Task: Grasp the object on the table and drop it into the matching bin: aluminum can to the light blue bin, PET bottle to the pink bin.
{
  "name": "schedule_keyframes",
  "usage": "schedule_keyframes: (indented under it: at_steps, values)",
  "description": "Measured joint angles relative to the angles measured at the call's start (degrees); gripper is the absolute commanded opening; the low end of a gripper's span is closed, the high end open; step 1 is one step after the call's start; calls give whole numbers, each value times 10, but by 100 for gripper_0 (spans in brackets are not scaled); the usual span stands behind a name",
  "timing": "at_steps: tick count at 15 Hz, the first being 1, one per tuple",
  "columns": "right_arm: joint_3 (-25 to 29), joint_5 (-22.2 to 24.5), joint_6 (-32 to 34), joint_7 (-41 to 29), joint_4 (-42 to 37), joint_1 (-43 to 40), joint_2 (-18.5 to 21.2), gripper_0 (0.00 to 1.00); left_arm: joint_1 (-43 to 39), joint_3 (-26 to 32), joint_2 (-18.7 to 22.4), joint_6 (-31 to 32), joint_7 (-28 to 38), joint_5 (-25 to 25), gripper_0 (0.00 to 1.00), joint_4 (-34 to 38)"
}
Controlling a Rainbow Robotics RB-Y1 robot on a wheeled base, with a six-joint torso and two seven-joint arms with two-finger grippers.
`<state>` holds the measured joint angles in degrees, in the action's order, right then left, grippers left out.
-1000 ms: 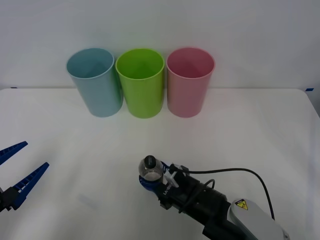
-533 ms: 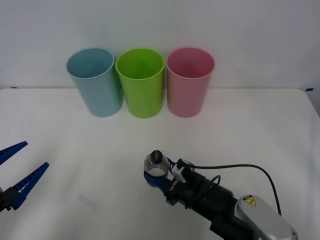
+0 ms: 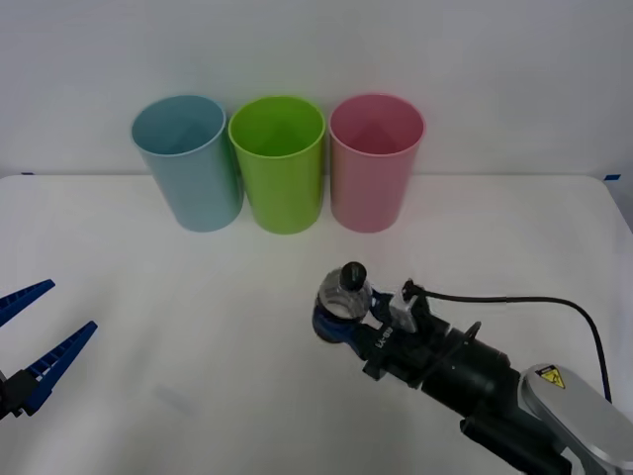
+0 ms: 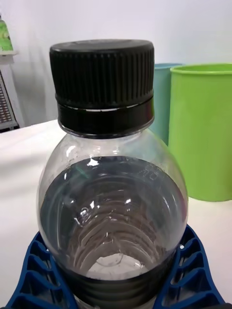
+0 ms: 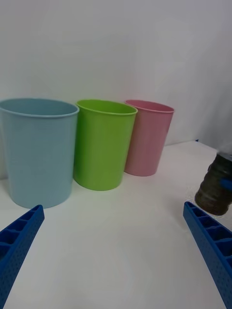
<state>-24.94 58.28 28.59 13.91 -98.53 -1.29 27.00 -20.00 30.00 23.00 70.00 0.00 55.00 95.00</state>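
Figure legend. We see the right gripper (image 3: 341, 319) with its blue jaws clamped around the dark ribbed middle of the bottle (image 3: 344, 293), which stands upright, black cap on top, above the middle of the white counter (image 3: 514, 237). In the right wrist view the bottle (image 4: 113, 193) sits between the two jaws, low in their grip. The pink bin (image 3: 376, 161) stands at the far edge of the counter, just beside the green bin (image 3: 279, 162), with the light blue bin (image 3: 188, 160) on the green bin's other side. The left gripper (image 3: 40, 336) waits near the counter's left edge, jaws apart.

Risks, in our judgement: the hold is around the middle of a smooth, rounded bottle, so a quick swing could tip it or let it slide out before the bin. The pink and green rims nearly touch, so a release slightly toward the robot's left could send the bottle into the wrong bin. A low approach could strike the pink rim and topple the bin.

Compared with the front view one second ago, the right gripper and bottle have travelled toward the robot's right and farther from the robot, closer to the pink bin. The bins and the left gripper are unchanged.
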Motion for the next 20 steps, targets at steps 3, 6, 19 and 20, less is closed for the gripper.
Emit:
schedule_keyframes:
  at_steps: [3,6,19,20]
  values:
    - [37,1,32,-49,-31,0,21,0,0,0,0,0,0,0,100,0]
    - [71,1,43,-95,-72,0,48,0,0,0,0,0,0,0,100,0]
    - [149,1,37,-335,-142,75,159,0,0,0,0,0,0,0,100,0]
    - [150,1,32,-350,-142,85,164,0,0,0,0,0,0,0,100,0]
